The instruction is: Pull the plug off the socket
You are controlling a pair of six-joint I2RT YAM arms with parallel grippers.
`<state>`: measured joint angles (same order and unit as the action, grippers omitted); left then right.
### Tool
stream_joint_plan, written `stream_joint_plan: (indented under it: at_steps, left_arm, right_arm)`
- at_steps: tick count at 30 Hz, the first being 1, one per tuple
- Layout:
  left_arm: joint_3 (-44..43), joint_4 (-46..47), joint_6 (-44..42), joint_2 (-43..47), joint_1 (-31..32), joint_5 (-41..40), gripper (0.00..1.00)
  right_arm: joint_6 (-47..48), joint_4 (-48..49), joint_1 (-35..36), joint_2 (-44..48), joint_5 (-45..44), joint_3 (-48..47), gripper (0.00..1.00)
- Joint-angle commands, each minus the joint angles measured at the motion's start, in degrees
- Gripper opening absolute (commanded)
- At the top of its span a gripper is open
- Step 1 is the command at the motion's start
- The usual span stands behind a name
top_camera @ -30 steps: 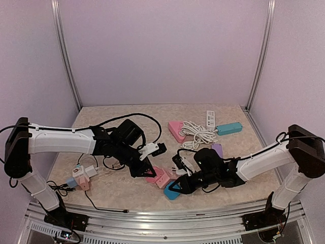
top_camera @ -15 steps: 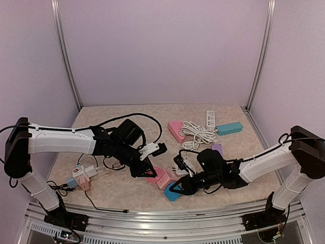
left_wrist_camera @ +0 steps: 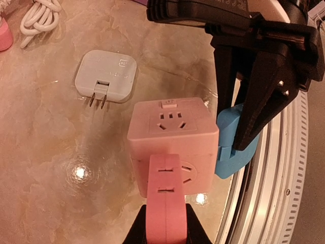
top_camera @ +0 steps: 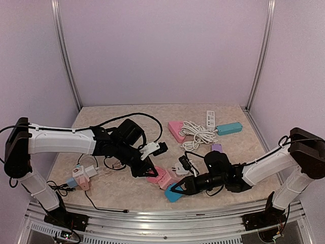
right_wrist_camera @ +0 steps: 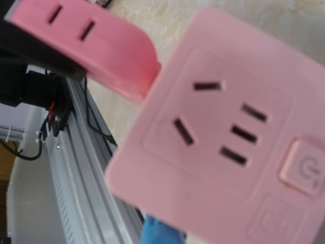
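Your right fingers (left_wrist_camera: 254,112), clamped on the blue plug (left_wrist_camera: 231,157), have drawn rightward. The plug still abuts the socket (left_wrist_camera: 172,127). Your left fingers (left_wrist_camera: 134,236) grip the pink plug (left_wrist_camera: 165,203); separation looks incomplete.

The top external camera sits high above the near edge of the table (top_camera: 238,147) and faces 12 o'clock, taking in the whole surface from far off. The left wrist camera looks steeply down at close range. A pink cube socket (left_wrist_camera: 172,134) is central in its frame, with a pink plug (left_wrist_camera: 165,203) at 6 o'clock and a blue plug (left_wrist_camera: 226,162) at 4 o'clock. The right wrist camera is nearer again and blurred: the same socket's face fills its frame, with the pink plug at 10 o'clock. All three views share that cluster.
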<state>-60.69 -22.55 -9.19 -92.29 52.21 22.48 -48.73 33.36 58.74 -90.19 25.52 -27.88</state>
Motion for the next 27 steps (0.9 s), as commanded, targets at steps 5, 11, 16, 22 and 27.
stream_joint_plan:
  at_steps: [5, 11, 16, 22, 27]
  left_arm:
    - [-1.27, -1.99, -0.24, -0.35, -1.15, -5.34, 0.0]
    - [-1.28, -2.03, -0.13, -0.43, -1.14, -5.26, 0.0]
    - [-1.36, -2.03, -0.13, -0.31, -1.14, -5.43, 0.0]
    - [-0.68, -2.14, 0.03, 1.56, -1.14, -5.81, 0.0]
    - [-0.36, -2.4, 0.17, 3.31, -1.14, -6.12, 0.0]
  right_arm:
    - [2.06, -4.31, -0.2, 0.1, 3.33, 1.15, 0.0]
    - [4.84, -7.63, -0.13, 2.17, 3.31, 0.81, 0.0]
    - [4.72, -9.88, -0.18, 5.03, -0.71, 0.8, 0.0]
    - [3.43, -22.55, -2.39, 13.45, -13.63, -0.6, 0.0]
    - [2.49, -27.96, -6.93, 18.87, -18.84, -0.33, 0.0]
